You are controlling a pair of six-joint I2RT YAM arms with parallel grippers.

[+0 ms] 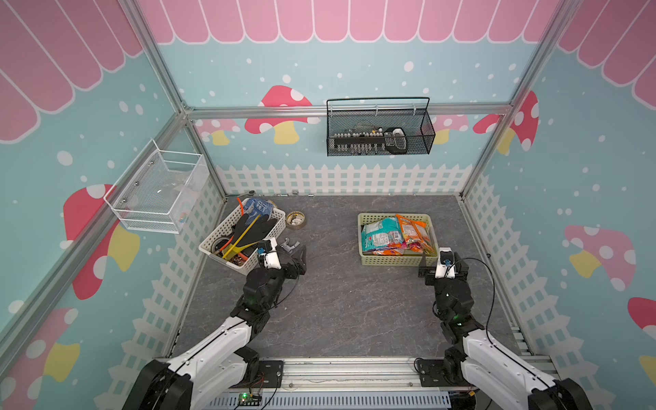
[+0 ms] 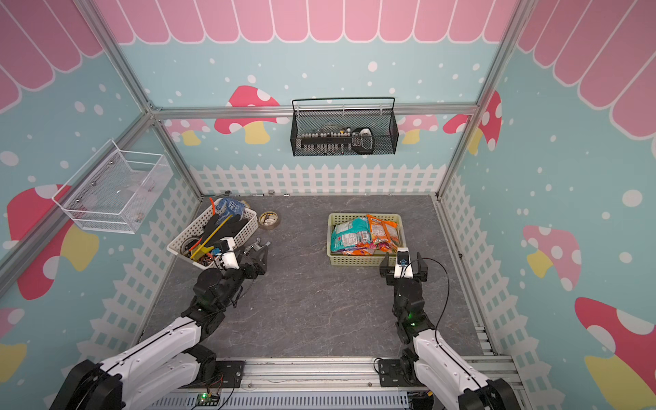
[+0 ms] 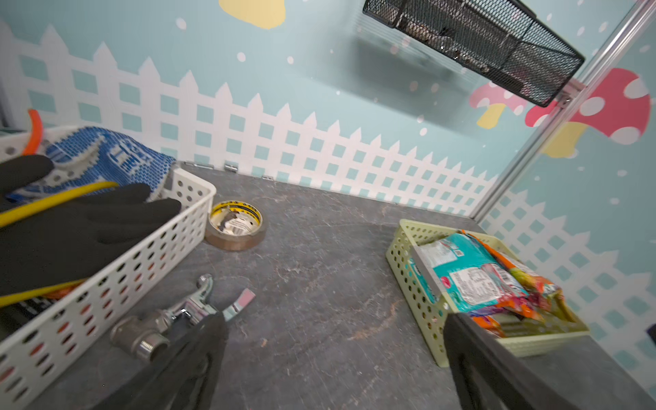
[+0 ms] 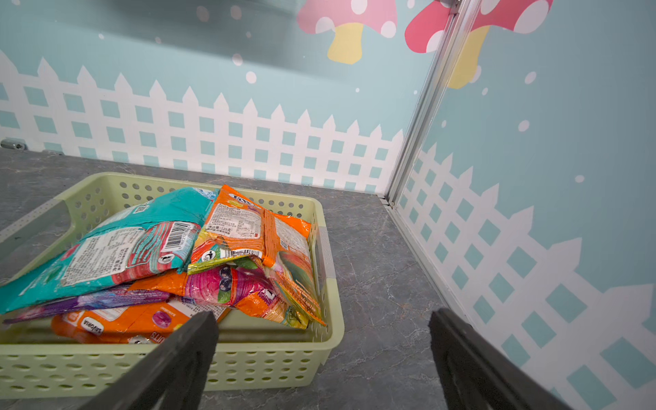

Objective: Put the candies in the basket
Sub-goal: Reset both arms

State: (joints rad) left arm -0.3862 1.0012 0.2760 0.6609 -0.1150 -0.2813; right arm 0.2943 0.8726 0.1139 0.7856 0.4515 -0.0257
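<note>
Left gripper (image 3: 333, 319) hung wide and empty at nine o'clock, beside the white tool basket (image 3: 142, 262). The candies (image 4: 198, 255) lay piled in the basket (image 4: 248, 358) at two o'clock. Right gripper (image 4: 323, 317) gaped empty at its five o'clock corner. The best retreat looked to be straight back, clear of the rim.

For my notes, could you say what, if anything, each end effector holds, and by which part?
Nothing: left end effector and right end effector are open.
</note>
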